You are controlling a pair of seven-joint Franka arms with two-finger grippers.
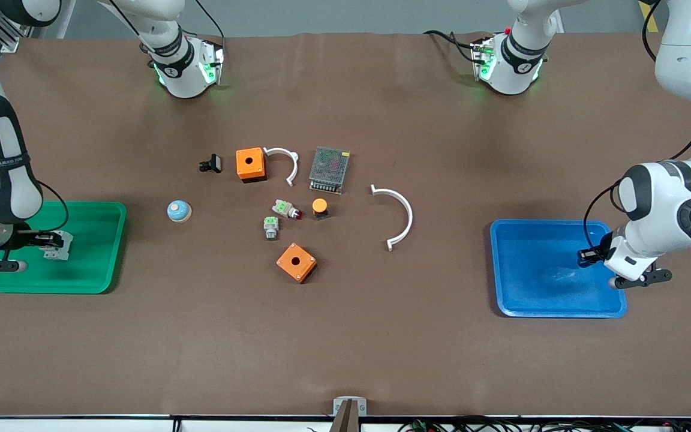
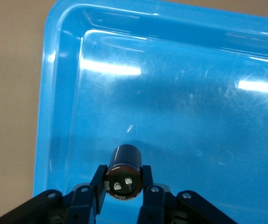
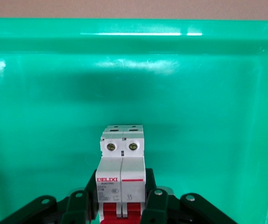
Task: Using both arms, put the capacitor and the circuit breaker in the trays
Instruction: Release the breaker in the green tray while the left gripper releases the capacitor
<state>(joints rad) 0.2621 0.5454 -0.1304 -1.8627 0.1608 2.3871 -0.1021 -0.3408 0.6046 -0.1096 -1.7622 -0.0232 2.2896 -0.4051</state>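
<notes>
As both parts are small, light and rigid, we judge that the smooth round capacitor, pinched across its body by the left gripper over the blue tray, slips more easily than the flat-sided DELIXI circuit breaker, which the right gripper clamps by its flanks low over the green tray. We read the two end terminals, printed label and red levers only in the wrist views, whereas the front view alone shows the leftover orange boxes mid-table.
</notes>
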